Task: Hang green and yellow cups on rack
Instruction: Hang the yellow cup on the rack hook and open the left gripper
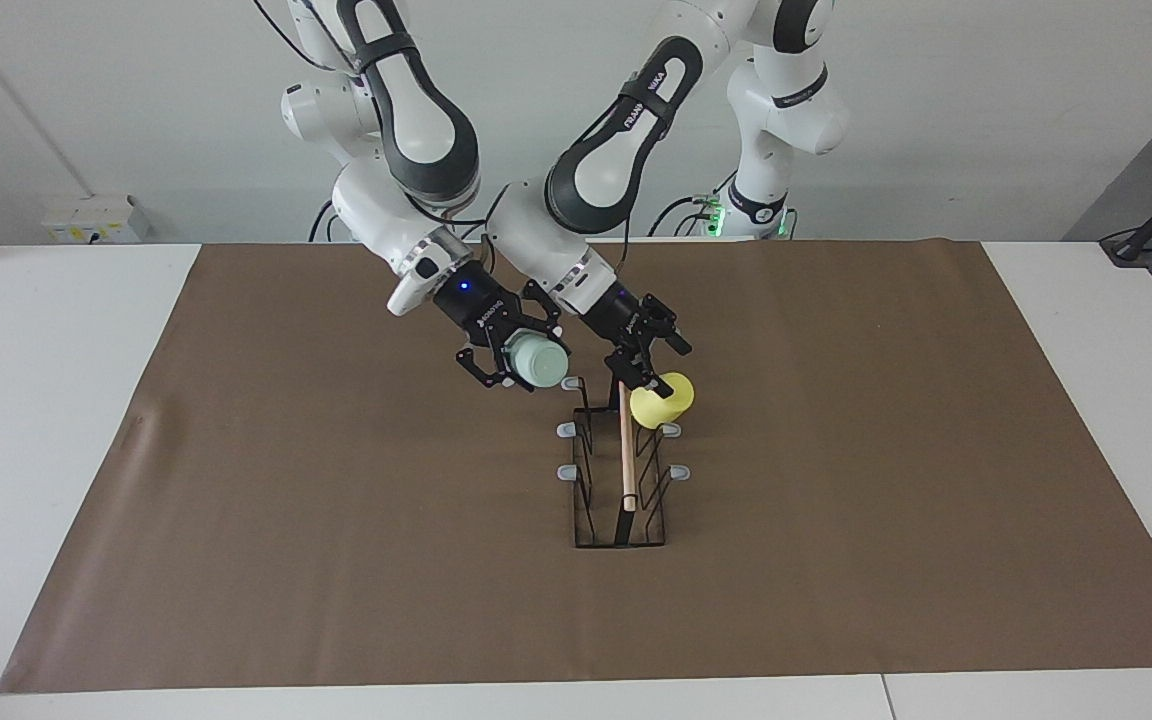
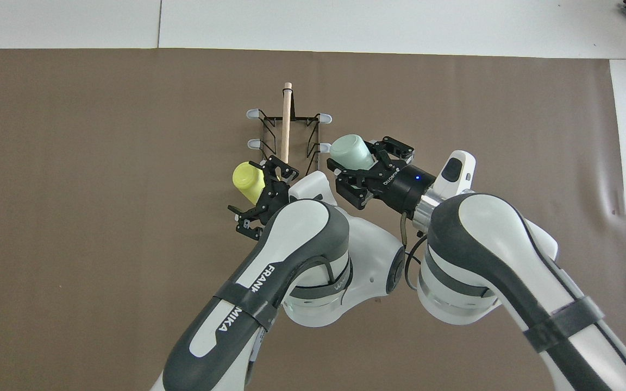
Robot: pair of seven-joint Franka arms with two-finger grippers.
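Observation:
The rack [image 1: 624, 470] is a black wire frame with a light wooden rod and grey-tipped prongs; it stands mid-table and also shows in the overhead view [image 2: 287, 125]. My left gripper [image 1: 648, 388] is open by the yellow cup [image 1: 663, 400], tilted, at the prong nearest the robots on the left arm's side; that prong is hidden by the cup. In the overhead view this gripper [image 2: 260, 189] is open by the cup [image 2: 248, 181] beside the rack. My right gripper [image 1: 526, 365] is shut on the pale green cup [image 1: 538, 360], lying sideways in the air beside the nearest prong on the right arm's side. The overhead view shows the same gripper [image 2: 361, 163] and cup [image 2: 349, 153].
A brown mat [image 1: 236, 500] covers most of the white table [image 1: 36, 400]. A white socket box [image 1: 96, 218] sits at the table's edge by the wall, toward the right arm's end. Both arms crowd the space over the rack's end nearest the robots.

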